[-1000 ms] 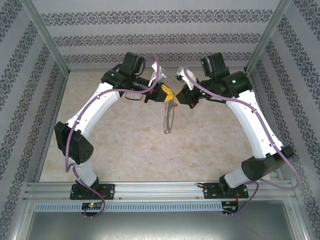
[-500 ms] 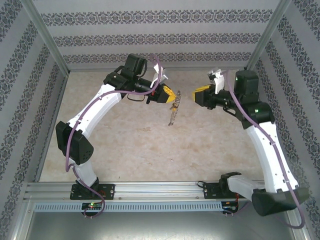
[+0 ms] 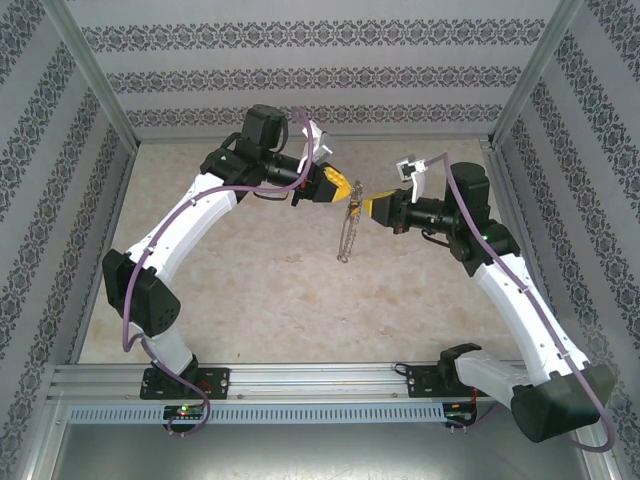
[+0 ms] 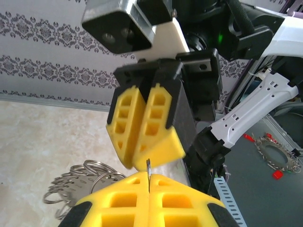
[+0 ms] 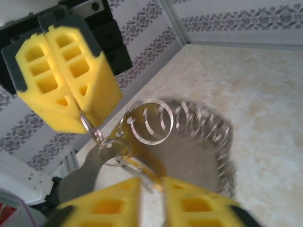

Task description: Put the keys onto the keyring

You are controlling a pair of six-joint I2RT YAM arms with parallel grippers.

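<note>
The keyring (image 3: pixel 346 232) hangs edge-on over the middle of the table, strung with many small silver rings (image 5: pixel 189 125). My left gripper (image 3: pixel 344 187) is shut on its top wire (image 4: pixel 148 171). The keys (image 5: pixel 136 163), a small silver key with a yellow-orange tag, dangle from a small ring beside the left gripper (image 5: pixel 84 124). My right gripper (image 3: pixel 368 207) faces the left one from the right, almost touching the keyring. Its jaws (image 5: pixel 151 183) stand a little apart, with the tag's lower end just ahead of them.
Patterned walls and metal posts close in the beige table (image 3: pixel 250 290) on three sides. A metal rail (image 3: pixel 320 380) runs along the near edge. Another ring of silver pieces (image 4: pixel 277 153) lies on the dark floor beyond the table.
The right gripper let go and opened, swung off to the right, then came back to the keyring. The left gripper stayed shut on the ring, which now hangs more edge-on.
</note>
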